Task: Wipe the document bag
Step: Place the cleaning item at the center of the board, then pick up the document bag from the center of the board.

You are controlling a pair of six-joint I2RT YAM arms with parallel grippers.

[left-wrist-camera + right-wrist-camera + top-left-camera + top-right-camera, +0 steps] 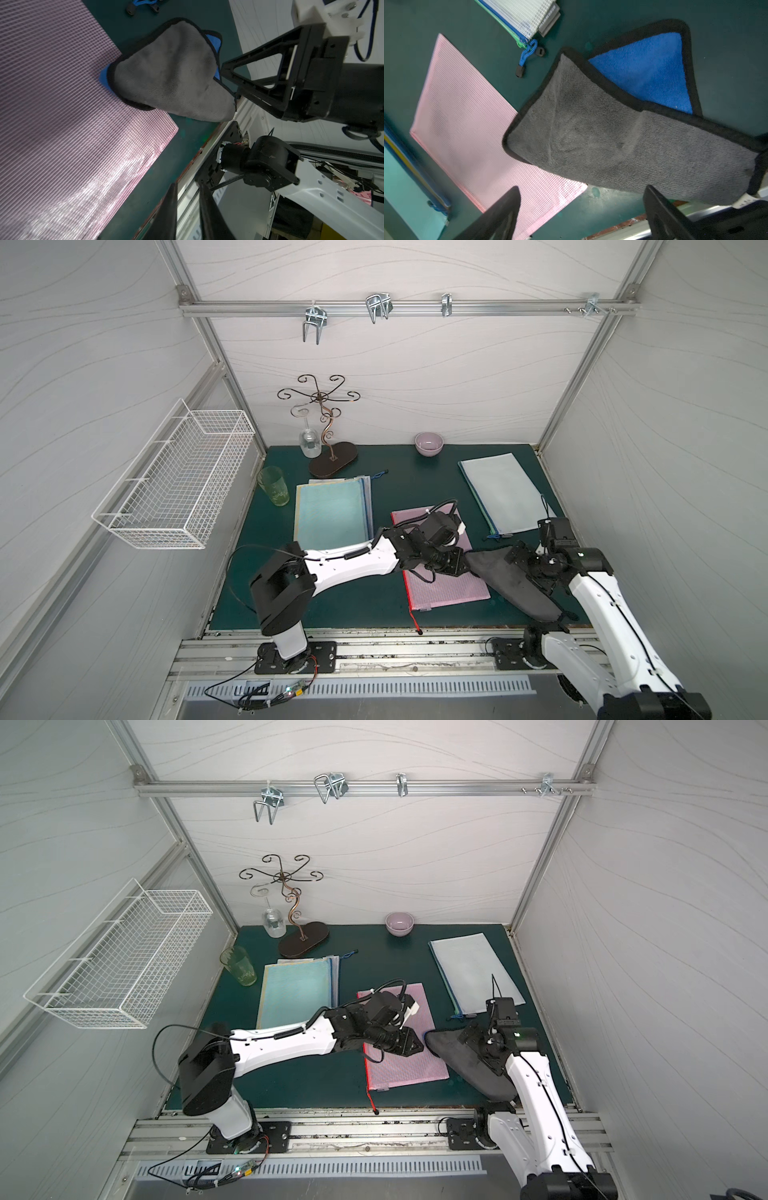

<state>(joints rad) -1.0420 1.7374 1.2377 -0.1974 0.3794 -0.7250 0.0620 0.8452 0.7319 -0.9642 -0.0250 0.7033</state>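
Note:
The pink mesh document bag point(444, 585) point(407, 1065) point(62, 104) point(467, 116) lies flat on the green mat, with its red zipper edge on the left. A grey cloth with a blue underside and black trim point(511, 580) point(465, 1056) point(172, 79) point(612, 141) lies to the bag's right, one corner resting on the bag. My left gripper point(455, 562) point(415, 1044) point(188, 185) hovers over the bag's right half, its jaws a narrow gap apart with nothing between them. My right gripper point(523, 572) point(478, 1052) point(581, 188) is above the cloth, open wide and empty.
A stack of bags with a teal one on top point(332, 514) lies left of the pink bag. A pale bag point(503, 493) lies at the back right. A green tumbler point(274, 485), a glass rack point(328, 435) and a purple bowl point(429, 443) stand along the back. A wire basket point(178, 481) hangs on the left wall.

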